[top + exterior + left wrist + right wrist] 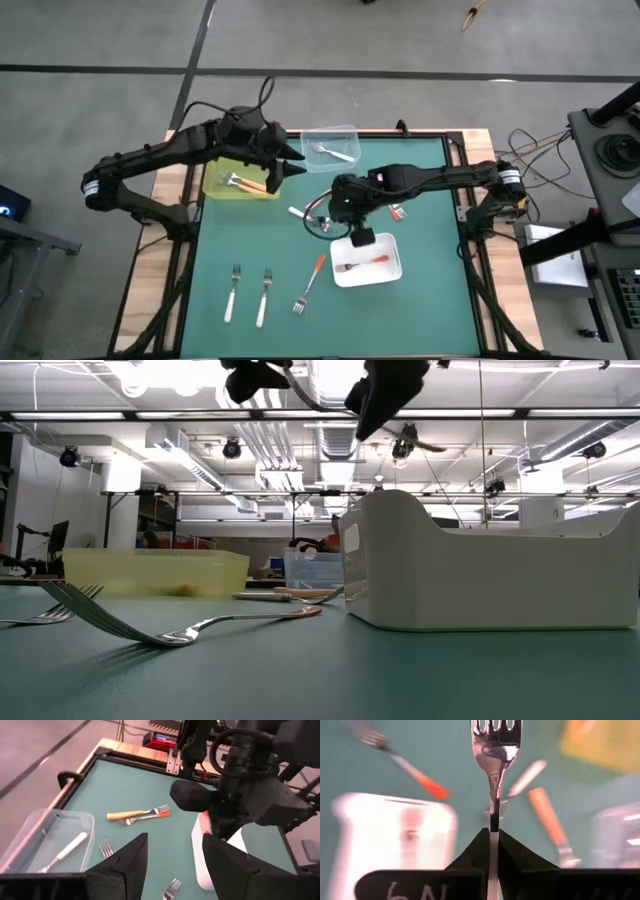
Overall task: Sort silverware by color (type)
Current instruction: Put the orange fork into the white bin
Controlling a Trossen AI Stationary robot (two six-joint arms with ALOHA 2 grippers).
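Note:
My right gripper [338, 212] hangs over the table's middle, just beyond the white tray [392, 272], shut on a silver fork [495, 742]. My left gripper [290, 165] is raised between the yellow tray [212, 188] and the clear tray [346, 131], open and with nothing between its fingers [125, 862]. Below the right gripper, a tan-handled fork [125, 814] and a white-handled fork [297, 212] lie flat on the mat. Two white-handled forks [232, 292] and a red-orange one [312, 280] lie near the front edge. My right gripper pinches the fork's neck [493, 817], just behind the head, between its two fingers. The fork runs along the fingers, tines pointing away from the wrist. The fingers slant down from the table's right side. The fork is clear of the mat; its handle shows between the fingers.
The yellow tray holds tan-handled forks [245, 183], the clear tray a white-handled fork [335, 152], and the white tray a red-orange one [370, 262]. The wooden table frame [160, 250] borders the green mat. Bare mat lies at the near right.

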